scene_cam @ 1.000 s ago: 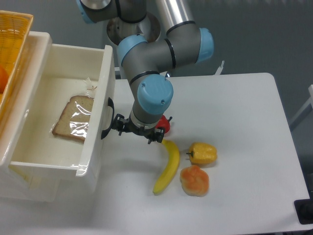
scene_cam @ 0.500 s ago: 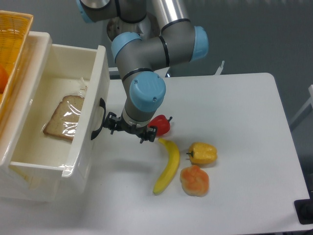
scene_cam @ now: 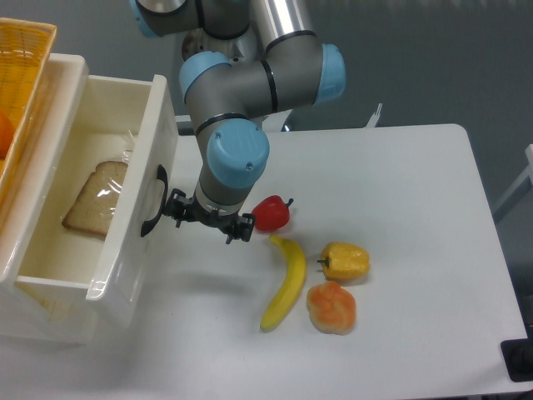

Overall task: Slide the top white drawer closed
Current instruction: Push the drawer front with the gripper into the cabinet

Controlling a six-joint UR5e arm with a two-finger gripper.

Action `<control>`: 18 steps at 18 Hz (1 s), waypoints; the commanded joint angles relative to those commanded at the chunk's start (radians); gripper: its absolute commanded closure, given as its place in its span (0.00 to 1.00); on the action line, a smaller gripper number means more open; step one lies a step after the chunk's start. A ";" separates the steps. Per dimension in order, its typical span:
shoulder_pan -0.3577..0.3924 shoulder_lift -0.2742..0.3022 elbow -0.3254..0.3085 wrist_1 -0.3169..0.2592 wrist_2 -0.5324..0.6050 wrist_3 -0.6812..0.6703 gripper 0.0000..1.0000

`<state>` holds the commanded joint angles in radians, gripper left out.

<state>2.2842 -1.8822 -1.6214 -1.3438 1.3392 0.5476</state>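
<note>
camera view from above: my tool (scene_cam: 207, 220) presses beside the curved black handle (scene_cam: 153, 202) of the glossy cream top white drawer (scene_cam: 133, 208), partly open at the tabletop's (scene_cam: 400, 183) left; its fingers are spread wide.

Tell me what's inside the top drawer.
The top drawer holds a bagged bread slice on its floor. Its front wall hides the slice's right edge and the floor there.

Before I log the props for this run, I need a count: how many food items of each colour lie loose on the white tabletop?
Red: 1, the pepper
Yellow: 2, the banana and the yellow pepper
Orange: 1, the lumpy orange item
Total: 4
</note>
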 joint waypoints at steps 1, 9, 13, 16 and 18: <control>-0.008 0.002 0.000 0.000 0.000 -0.002 0.00; -0.063 0.002 0.000 0.002 0.006 -0.028 0.00; -0.086 0.003 0.002 0.005 0.003 -0.044 0.00; -0.100 0.003 0.002 0.008 0.003 -0.060 0.00; -0.103 0.003 0.002 0.008 0.003 -0.060 0.00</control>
<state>2.1813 -1.8791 -1.6199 -1.3361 1.3422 0.4878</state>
